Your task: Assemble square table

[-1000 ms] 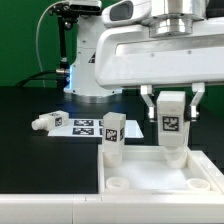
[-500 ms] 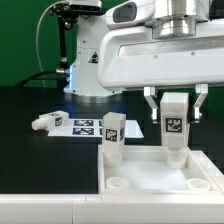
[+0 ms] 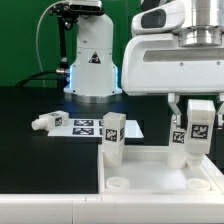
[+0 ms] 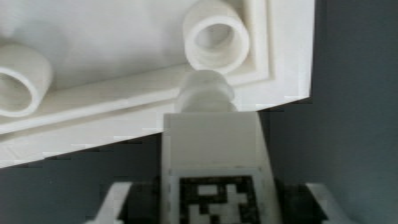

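- One counter (image 3: 30, 150), black and matte, carries every part.
- One panel (image 3: 150, 162) lies flat at the counter's near edge with its sockets facing up, the base of the square table. It is smooth white moulded plastic, square, with a raised rim all round.
- One marker board (image 3: 85, 125), thin, flat and white with printed tags, lies beyond the panel toward the exterior view's left.
- One end effector (image 3: 195, 128) hangs over the panel's near corner on the exterior view's right. Its jaws are partly closed and clamp a leg by two opposite sides.
- Four legs show.
  - The upright legs stand at the two far corners, one partly behind the held leg, and look already seated.
  - The held leg (image 3: 198, 116) is vertical, peg down. In the wrist view its rounded tip shows just short of the corner socket (image 4: 222, 40), at the rim, so I judge it not yet in.
  - The loose leg (image 3: 45, 122) lies on its side, well apart toward the exterior view's left, untouched.
- All four legs are stubby white blocks with black-and-white tags on their faces. The held one narrows to a rounded peg.
- Two near sockets (image 3: 118, 184) are empty: round cups with raised walls.
- By my reckoning about half is done, the third leg is in hand, and one more waits after it.
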Controlling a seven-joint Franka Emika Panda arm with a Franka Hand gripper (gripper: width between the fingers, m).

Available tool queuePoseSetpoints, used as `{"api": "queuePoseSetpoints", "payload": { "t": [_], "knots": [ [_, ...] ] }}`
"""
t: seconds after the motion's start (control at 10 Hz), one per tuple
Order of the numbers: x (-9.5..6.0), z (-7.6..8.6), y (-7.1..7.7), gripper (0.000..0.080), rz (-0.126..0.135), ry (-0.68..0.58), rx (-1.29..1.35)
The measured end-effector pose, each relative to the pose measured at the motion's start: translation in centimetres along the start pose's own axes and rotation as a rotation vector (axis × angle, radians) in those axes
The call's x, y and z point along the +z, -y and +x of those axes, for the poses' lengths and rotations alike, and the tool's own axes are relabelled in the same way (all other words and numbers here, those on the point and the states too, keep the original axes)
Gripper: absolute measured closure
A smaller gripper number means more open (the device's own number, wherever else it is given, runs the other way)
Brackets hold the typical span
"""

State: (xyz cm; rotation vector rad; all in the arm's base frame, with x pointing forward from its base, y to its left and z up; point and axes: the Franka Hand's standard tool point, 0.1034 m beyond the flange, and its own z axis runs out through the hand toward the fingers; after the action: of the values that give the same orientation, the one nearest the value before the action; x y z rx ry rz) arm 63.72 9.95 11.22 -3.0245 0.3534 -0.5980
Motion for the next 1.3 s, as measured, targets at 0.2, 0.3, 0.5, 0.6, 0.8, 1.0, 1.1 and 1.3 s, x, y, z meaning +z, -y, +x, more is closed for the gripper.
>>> {"api": "queuePoseSetpoints", "payload": {
  "t": [0.2,0.3,0.5,0.6,0.8,1.0,1.1,1.3],
  "knots": [
    [0.2,-0.8,1.6,0.0518,0.015,-0.028,0.012],
    [0.6,-1.2,1.8,0.0518,0.022,-0.062,0.004],
    [1.2,-1.3,1.4,0.0518,0.020,-0.078,0.014],
    [1.3,-1.4,1.5,0.0518,0.019,-0.077,0.002],
    [1.4,-1.1,0.7,0.0518,0.010,-0.080,-0.022],
    [2.3,-1.9,0.7,0.0518,0.001,-0.066,-0.029],
    [2.6,-2.1,0.5,0.0518,-0.003,-0.062,-0.031],
    [3.1,-2.0,0.6,0.0518,-0.005,-0.064,-0.034]
  ]
}}
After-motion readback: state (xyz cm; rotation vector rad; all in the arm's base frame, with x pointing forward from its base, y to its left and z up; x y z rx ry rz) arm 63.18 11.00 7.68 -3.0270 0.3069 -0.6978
